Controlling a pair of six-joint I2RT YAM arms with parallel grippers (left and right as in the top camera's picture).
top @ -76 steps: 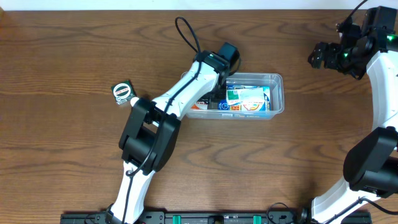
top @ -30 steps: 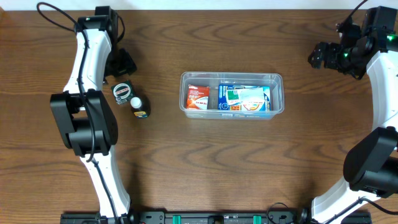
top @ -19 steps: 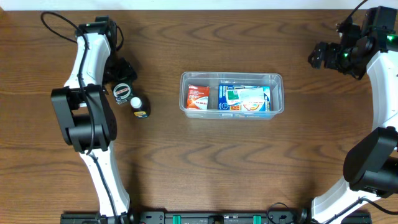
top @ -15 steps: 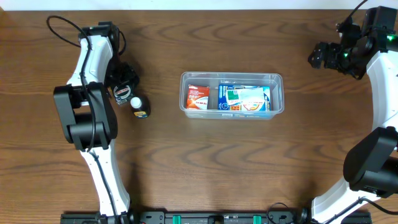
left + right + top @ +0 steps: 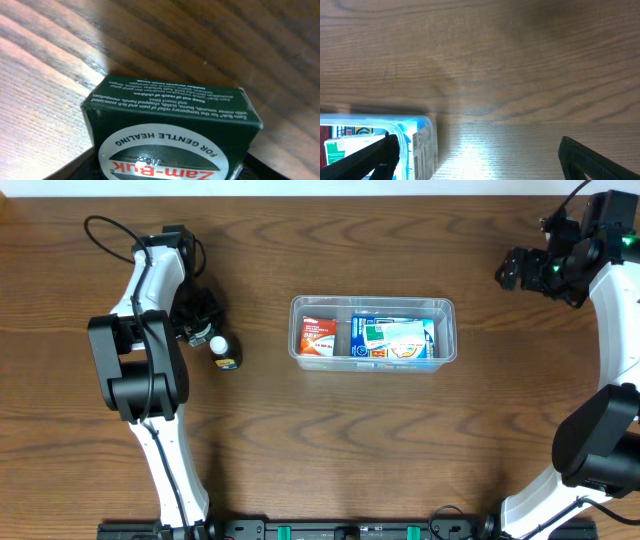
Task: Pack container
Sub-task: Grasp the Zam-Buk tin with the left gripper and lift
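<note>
The left claw (image 5: pixel 197 318) hangs right over the green box (image 5: pixel 170 120) at the left of the desk (image 5: pixel 330 440). A dark finger shows on either side of the box, but I cannot tell whether they pinch it. The container (image 5: pixel 449 330) lies well apart at the desk's middle, its long axis running left to right, so the carry looks like a sideways sweep to its near short end. The right claw (image 5: pixel 480 156) hangs wide open and empty beyond the far end.
</note>
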